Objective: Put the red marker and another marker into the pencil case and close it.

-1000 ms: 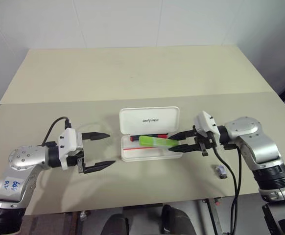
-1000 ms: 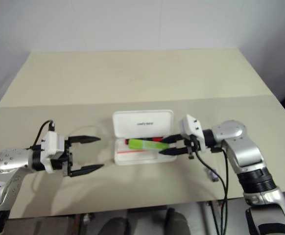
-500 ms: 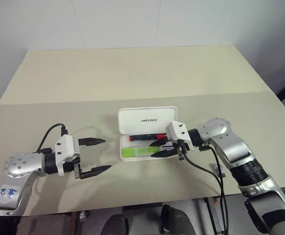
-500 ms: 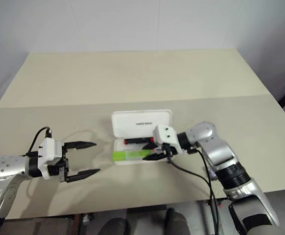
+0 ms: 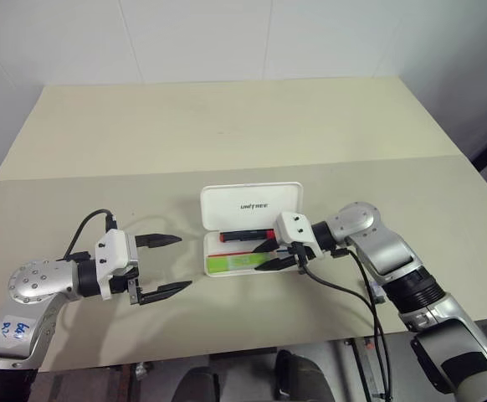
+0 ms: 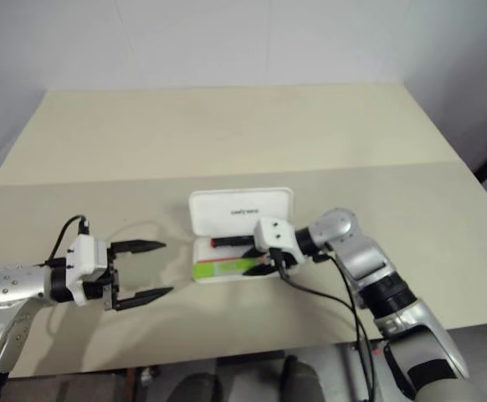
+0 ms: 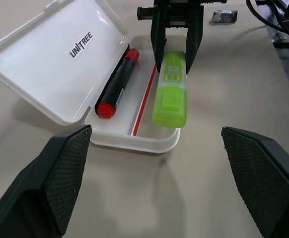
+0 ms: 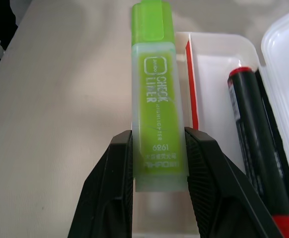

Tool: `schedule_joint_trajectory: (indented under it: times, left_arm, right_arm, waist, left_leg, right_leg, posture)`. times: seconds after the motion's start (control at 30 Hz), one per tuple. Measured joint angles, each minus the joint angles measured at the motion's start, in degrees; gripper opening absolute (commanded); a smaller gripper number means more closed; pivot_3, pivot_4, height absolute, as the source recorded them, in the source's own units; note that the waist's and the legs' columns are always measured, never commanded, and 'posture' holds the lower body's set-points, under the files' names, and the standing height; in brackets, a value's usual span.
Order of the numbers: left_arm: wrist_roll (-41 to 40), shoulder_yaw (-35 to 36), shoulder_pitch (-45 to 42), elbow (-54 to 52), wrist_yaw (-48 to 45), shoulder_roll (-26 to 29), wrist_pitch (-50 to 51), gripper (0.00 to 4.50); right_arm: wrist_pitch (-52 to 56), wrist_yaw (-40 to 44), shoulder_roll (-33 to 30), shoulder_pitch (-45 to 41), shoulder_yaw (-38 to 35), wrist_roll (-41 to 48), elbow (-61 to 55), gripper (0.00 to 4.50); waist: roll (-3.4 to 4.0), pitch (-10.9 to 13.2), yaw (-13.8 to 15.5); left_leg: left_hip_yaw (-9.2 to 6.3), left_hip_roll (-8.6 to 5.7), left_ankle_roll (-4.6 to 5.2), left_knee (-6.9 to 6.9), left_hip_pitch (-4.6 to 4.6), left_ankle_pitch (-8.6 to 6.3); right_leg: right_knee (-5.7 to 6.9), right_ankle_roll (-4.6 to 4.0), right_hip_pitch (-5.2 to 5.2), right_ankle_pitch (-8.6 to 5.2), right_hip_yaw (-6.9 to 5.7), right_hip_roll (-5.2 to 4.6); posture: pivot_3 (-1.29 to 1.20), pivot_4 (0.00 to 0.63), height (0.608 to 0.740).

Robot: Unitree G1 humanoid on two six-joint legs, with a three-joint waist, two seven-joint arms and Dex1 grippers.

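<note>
Green marker is pinched in the right pincer over the open pencil case beside the red marker; next, let go, while the left pincer waits open.

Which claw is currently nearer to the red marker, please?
The right claw: it reaches over the open pencil case right beside the red marker, gripping the green marker. The left claw waits open, well apart.

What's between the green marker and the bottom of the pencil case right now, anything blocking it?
Nothing visible blocks it. The right hand holds the green marker over the open pencil case, beside the red marker, which lies along the hinge side.
</note>
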Motion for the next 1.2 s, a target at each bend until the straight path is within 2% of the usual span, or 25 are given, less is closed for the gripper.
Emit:
schedule_joint_trajectory:
  times: [0.3,0.57,0.63,0.97,1.2]
  left_arm:
    - [0.2,-0.5,-0.1,0.0,0.5,-0.4,-0.1,4.5]
    - [0.5,-0.6,-0.3,0.0,0.6,-0.7,-0.1,4.5]
    - [0.6,-0.6,-0.5,0.0,0.6,-0.7,-0.1,4.5]
    - [0.6,-2.3,-1.6,0.0,0.6,-1.2,-0.1,4.5]
    - [0.6,-5.9,-2.4,-1.7,1.0,-3.6,0.5,4.5]
  right_arm:
    - [-1.3,-0.9,0.3,-1.0,0.0,-1.6,1.9,1.09]
    - [-1.5,-1.1,0.9,-1.3,0.0,-1.8,2.0,3.92]
    - [-1.5,-1.0,0.9,-1.3,-0.1,-1.7,2.0,4.48]
    - [2.8,0.2,1.3,-1.4,-1.7,4.1,-3.6,4.48]
    - [10.4,1.0,-6.5,4.8,-9.1,11.7,-13.7,4.48]
  waist:
    - [0.0,0.0,0.1]
    - [0.0,0.0,0.1]
    - [0.0,0.0,0.1]
    - [0.01,0.0,0.3]
    - [-0.02,0.0,0.3]
  left_leg:
    - [-0.01,0.01,0.0,0.0,0.01,0.0]
    - [0.0,0.01,0.0,0.0,0.0,0.0]
    - [0.0,0.01,0.0,0.0,0.0,0.0]
    - [-0.02,0.01,0.0,0.0,-0.01,0.0]
    - [-0.03,0.01,0.02,0.0,-0.05,-0.09]
  right_leg:
    - [0.0,0.0,0.0,0.0,-0.01,0.0]
    - [0.0,0.0,-0.01,0.0,-0.01,0.0]
    - [0.0,0.0,-0.01,0.0,-0.01,0.0]
    - [0.0,0.0,-0.01,0.0,-0.01,0.0]
    - [-0.02,0.0,-0.01,0.0,-0.03,0.0]
  posture:
    - [0.0,0.15,0.74]
    - [0.0,0.15,0.74]
    - [0.0,0.15,0.74]
    - [0.0,0.15,0.74]
    - [0.0,0.15,0.74]
